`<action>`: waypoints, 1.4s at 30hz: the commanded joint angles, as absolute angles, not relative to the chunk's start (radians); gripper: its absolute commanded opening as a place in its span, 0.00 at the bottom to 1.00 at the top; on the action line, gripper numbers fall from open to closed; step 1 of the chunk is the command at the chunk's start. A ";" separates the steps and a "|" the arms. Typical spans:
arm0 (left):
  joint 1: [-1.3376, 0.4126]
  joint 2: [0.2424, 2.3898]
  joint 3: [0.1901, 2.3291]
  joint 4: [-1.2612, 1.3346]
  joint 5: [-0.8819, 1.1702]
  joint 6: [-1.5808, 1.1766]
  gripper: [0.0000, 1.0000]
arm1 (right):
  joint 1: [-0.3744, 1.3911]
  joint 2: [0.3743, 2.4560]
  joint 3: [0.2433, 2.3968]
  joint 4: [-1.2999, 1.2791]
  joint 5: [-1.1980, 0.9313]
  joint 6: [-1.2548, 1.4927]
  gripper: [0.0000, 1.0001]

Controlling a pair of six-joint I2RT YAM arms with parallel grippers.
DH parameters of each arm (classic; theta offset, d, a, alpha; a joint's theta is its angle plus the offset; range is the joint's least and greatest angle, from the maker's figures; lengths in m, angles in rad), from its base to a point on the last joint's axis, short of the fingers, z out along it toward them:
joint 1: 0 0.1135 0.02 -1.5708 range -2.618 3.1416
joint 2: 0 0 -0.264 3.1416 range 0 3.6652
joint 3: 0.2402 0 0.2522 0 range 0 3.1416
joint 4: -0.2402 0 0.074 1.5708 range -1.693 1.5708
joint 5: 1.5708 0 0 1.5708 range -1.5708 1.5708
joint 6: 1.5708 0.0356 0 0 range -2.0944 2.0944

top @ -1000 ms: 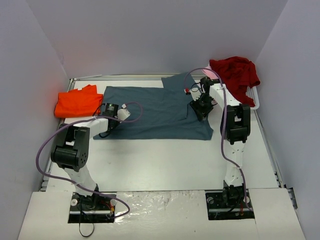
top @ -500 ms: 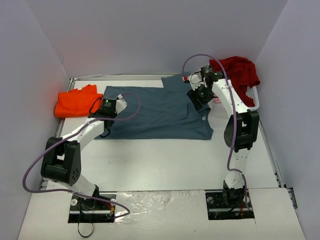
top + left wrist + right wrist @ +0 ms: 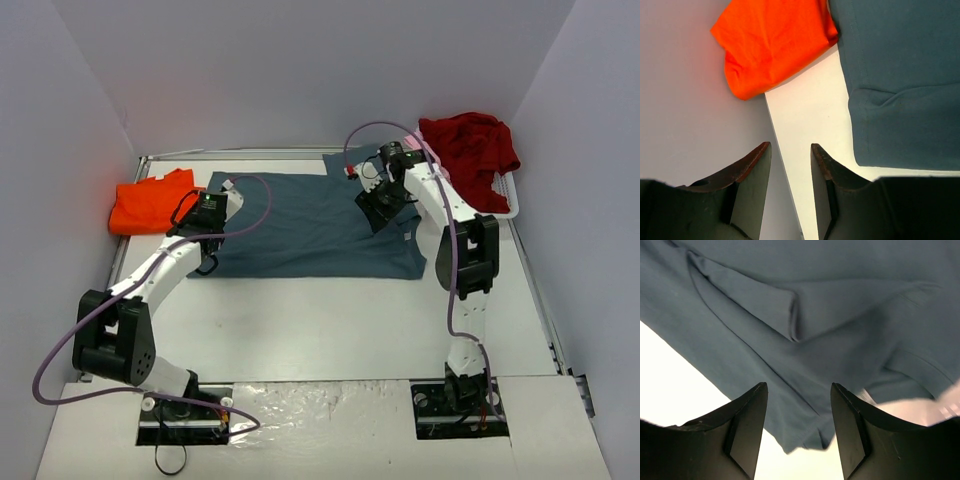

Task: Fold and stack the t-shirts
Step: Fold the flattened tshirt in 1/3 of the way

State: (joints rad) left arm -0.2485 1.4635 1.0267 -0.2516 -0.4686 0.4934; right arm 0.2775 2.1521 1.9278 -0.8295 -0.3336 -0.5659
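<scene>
Closest to me on the white table [image 3: 320, 320] lies the slate blue-grey cloth t-shirt [image 3: 300, 230], spread flat across the middle.

The left gripper [image 3: 207, 212] hangs at its left edge with fingers spread and nothing between them. In the wrist view they straddle table, just beside the cloth. If I close there I'd grab air. If I shift in carelessly I may catch only the top layer where the cloth is doubled over.

The right gripper [image 3: 378, 205] hovers over the shirt's right part, fingers likewise apart and empty. The cloth under it is rucked into a raised ridge. Pinching that ridge instead of a true edge would, I judge, pull the fold crooked or bunch the sleeve inside.

Further back on the left, the folded bright orange t-shirt [image 3: 150, 205] sits just beside the blue-grey one, so a wide left sweep could drag it open.

Farthest back, the dark red t-shirt [image 3: 470, 145] is heaped on the white plastic basket [image 3: 508, 200], near the right arm. Its purple cable [image 3: 360, 135] could snag there.
</scene>
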 commanded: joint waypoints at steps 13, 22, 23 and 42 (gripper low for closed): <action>-0.201 1.393 0.999 -0.299 -0.456 0.451 0.38 | 0.341 2.318 2.029 -0.859 -0.423 -0.623 0.50; -0.198 1.402 0.991 -0.293 -0.459 0.449 0.38 | 0.354 2.361 2.063 -0.859 -0.400 -0.630 0.25; -0.198 1.402 0.992 -0.291 -0.457 0.449 0.38 | 0.354 2.359 2.063 -0.859 -0.400 -0.630 0.16; -0.198 1.391 0.982 -0.298 -0.440 0.443 0.37 | 0.354 2.325 2.141 -0.861 -0.357 -0.617 0.00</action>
State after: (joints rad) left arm -0.2024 1.4322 0.9852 -0.2840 -0.4412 0.4595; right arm 0.3485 2.3657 2.0838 -0.8284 -0.3820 -0.6231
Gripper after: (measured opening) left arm 0.374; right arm 0.015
